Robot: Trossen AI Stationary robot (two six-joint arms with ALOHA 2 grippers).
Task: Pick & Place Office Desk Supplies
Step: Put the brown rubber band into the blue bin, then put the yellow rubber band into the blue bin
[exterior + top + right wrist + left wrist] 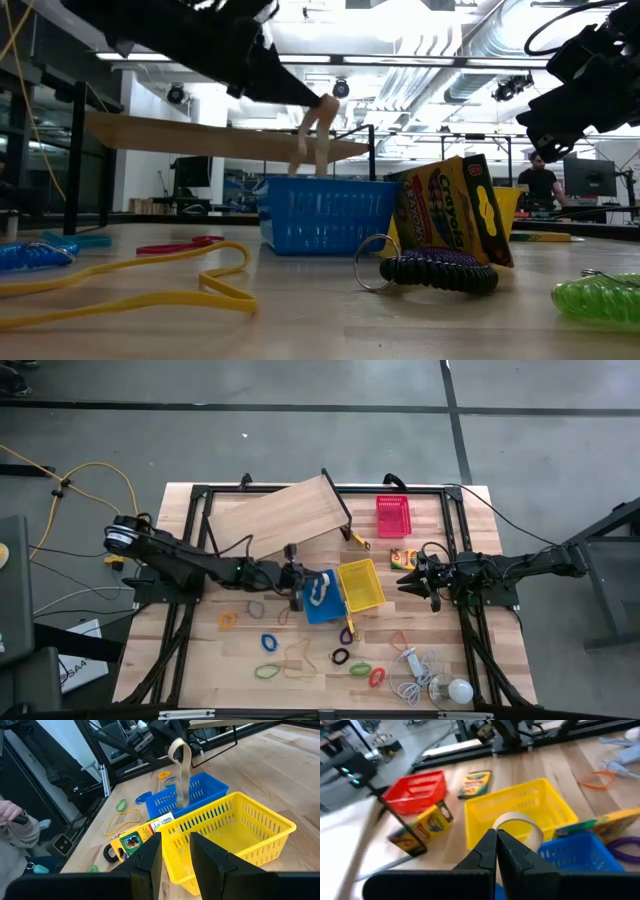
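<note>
Light wood-grain table point(500, 660) is looking matt; 3 slatted baskets, blue point(325, 215), yellow point(235, 837), red point(415, 792), are showing smooth, slightly glossy plastic; crayon box point(455, 210) printed cardboard.

A white round bulb point(459, 690) with thin cord point(415, 678) lies near the table's point(500, 650) front right corner (a light wooden board point(275, 517) stands toward the back edge).
</note>
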